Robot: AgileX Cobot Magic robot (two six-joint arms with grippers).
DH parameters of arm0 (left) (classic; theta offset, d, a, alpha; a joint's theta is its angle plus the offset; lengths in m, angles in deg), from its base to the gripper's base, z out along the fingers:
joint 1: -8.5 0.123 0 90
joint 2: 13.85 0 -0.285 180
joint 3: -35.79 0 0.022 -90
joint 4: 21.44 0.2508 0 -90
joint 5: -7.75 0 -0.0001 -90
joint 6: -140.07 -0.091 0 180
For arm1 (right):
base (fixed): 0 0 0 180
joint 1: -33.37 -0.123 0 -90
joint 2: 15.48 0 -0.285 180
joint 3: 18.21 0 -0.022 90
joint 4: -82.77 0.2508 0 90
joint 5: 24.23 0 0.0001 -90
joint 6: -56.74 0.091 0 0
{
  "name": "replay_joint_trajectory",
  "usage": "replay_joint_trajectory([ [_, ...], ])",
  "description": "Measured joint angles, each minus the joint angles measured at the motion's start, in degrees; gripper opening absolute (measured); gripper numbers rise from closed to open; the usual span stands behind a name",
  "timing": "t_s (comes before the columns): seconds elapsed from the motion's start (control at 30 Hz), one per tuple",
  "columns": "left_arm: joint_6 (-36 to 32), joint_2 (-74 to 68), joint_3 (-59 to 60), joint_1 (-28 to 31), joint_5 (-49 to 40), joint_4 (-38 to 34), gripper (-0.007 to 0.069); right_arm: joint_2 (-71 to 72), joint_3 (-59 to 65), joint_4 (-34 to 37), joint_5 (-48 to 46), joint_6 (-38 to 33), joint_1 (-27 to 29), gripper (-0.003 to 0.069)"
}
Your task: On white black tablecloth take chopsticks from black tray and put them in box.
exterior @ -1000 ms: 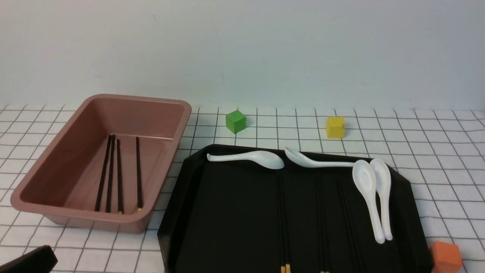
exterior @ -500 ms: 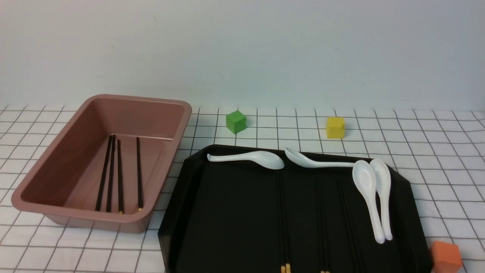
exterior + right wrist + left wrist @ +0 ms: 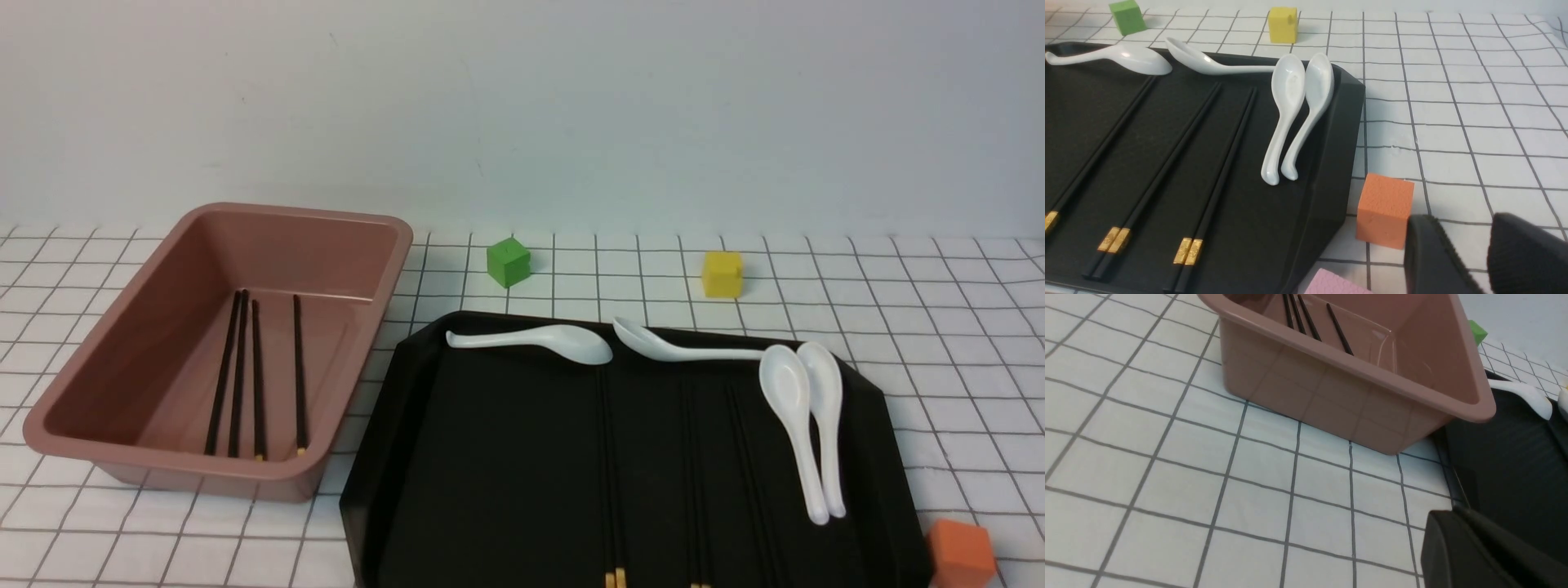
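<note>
Lying in box [image 3: 98, 384] four chopsticks [image 3: 257, 376], left tool [image 3: 1486, 551] closed empty, right tool [image 3: 1484, 253] parted empty

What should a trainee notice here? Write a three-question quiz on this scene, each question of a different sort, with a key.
1. True or false: the deep pinkish-brown box is empty.
2. How many white ceramic spoons lie on the flat glossy black tray? A two, B four, C six.
3. Fill in: the orange cube sits on the grid-patterned white tablecloth off the tray's near ___ corner (robot's side).

Key: 1 false, four thin black chopsticks lie in it; 2 B; 3 right.
</note>
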Motion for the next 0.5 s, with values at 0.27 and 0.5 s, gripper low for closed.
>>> replay_joint_trajectory([
  [0.27,-0.1,0.0,0.0,0.0,-0.1,0.1,0.0008,0.0,0.0,-0.1,0.0,0.0,0.0,0.0240],
  [0.5,-1.3,0.0,0.0,0.0,-0.3,0.1,0.0016,0.0,0.0,-0.1,0.0,0.0,0.0,0.0240],
])
